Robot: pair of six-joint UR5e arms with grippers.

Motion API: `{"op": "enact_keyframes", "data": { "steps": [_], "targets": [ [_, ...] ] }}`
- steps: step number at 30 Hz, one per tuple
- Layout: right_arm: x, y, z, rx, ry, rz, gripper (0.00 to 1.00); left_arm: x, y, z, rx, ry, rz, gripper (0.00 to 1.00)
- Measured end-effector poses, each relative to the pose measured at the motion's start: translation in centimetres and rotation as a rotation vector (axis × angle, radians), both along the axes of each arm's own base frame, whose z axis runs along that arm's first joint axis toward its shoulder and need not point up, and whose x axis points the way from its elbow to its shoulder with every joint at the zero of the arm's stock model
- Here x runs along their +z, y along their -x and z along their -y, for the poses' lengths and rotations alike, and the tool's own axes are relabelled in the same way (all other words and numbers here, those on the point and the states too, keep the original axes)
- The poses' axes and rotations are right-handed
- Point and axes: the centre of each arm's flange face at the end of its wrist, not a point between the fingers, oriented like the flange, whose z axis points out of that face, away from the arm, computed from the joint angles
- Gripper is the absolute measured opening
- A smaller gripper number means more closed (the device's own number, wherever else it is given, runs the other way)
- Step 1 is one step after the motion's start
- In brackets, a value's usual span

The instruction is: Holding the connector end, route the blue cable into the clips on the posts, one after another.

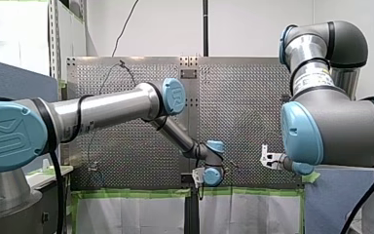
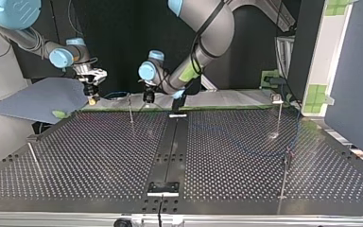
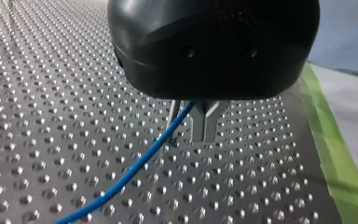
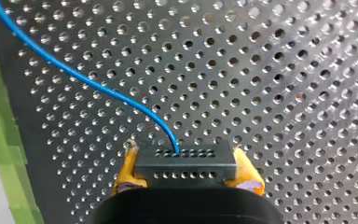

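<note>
My right gripper (image 4: pixel 186 183) is shut with its yellow pads (image 4: pixel 125 171) on a black connector (image 4: pixel 185 163). The blue cable (image 4: pixel 81 77) leaves the connector's top and curves away over the perforated table (image 4: pixel 270 84). Further along, the blue cable (image 3: pixel 135 165) passes between the metal fingers of my left gripper (image 3: pixel 189 139), which is shut on it just above the table. In the top view my right gripper (image 2: pixel 92 93) hangs at the far left edge and my left gripper (image 2: pixel 148 97) a little to its right, beside a thin post (image 2: pixel 131 109). A short blue stretch (image 2: pixel 117 93) shows between them.
More posts stand on the table in the top view: one with a clip (image 2: pixel 278 99) at the far right, one (image 2: pixel 285 172) at the near right, and a leaning one (image 2: pixel 33 158) at the near left. A grey board (image 2: pixel 38 97) and green tape (image 3: pixel 335 154) border the far edge.
</note>
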Motion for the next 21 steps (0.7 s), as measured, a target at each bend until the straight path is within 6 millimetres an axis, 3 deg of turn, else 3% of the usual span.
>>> {"op": "enact_keyframes", "data": {
  "steps": [17,21],
  "targets": [
    [0.2,-0.2,1.5,0.008,0.023,0.04,0.0,0.2,-0.6,-0.1,-0.021,0.014,0.005,0.0],
    [-0.7,-0.3,1.5,0.019,0.011,0.043,0.0,0.2,-0.8,-0.3,-0.021,0.014,0.004,0.2]
  ]
}}
